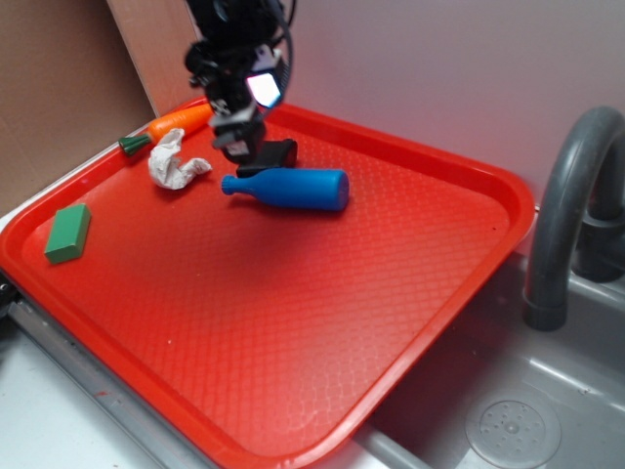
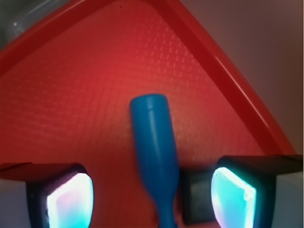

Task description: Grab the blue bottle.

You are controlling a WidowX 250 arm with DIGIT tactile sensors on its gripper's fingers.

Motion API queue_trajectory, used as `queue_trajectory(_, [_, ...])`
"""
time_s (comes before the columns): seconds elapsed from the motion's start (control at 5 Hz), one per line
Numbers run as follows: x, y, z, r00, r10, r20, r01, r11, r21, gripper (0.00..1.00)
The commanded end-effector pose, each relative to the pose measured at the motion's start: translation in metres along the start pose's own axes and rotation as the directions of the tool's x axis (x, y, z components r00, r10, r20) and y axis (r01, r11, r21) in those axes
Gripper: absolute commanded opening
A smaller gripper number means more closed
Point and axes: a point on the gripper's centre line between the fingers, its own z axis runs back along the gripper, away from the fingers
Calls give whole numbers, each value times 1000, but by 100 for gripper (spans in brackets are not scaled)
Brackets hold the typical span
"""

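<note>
The small solid-blue plastic bottle [image 1: 291,188] is lying on its side near the back of the red textured plastic tray [image 1: 293,332], its narrow neck pointing toward the black robot gripper [image 1: 237,145] that is hovering above that end. In the wrist view the gripper's two glowing pads [image 2: 70,202] are standing spread wide, nothing between them being pinched, with the bottle's neck [image 2: 164,209] running up between them, closer to the right one.

The risk, as I judge it, is the small black block [image 1: 273,153] sitting just behind the bottle's neck: it is showing right beside the right-hand pad in the wrist view, so a descending finger could be landing on it, or closing on block and bottle together. The bottle is also round and lying flat (it would probably roll), so an off-centre squeeze at the thin neck might be pushing it away rather than gripping it.

Elsewhere on the tray, a crumpled white cloth [image 1: 174,164] and an orange toy carrot with a green top [image 1: 171,125] are resting left of the gripper, and a green rectangular block [image 1: 68,233] is lying near the left rim, well apart. A grey faucet [image 1: 571,195] is standing over the sink beside the tray.
</note>
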Motion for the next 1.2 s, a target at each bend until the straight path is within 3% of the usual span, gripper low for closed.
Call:
queue_trajectory(0.0, [20, -3, -26, 999, -47, -24, 48, 998, 37, 100])
queue_trajectory(0.2, [20, 6, -39, 999, -27, -47, 29, 999, 34, 100])
queue_trajectory(0.6, [18, 1, -56, 994, -41, -100, 44, 999, 31, 100])
queue_trajectory(0.8, [18, -3, -55, 993, -26, -116, 32, 998, 45, 0])
queue_trajectory(1.0, [14, -1, -36, 965, 140, -222, -128, 989, 69, 0])
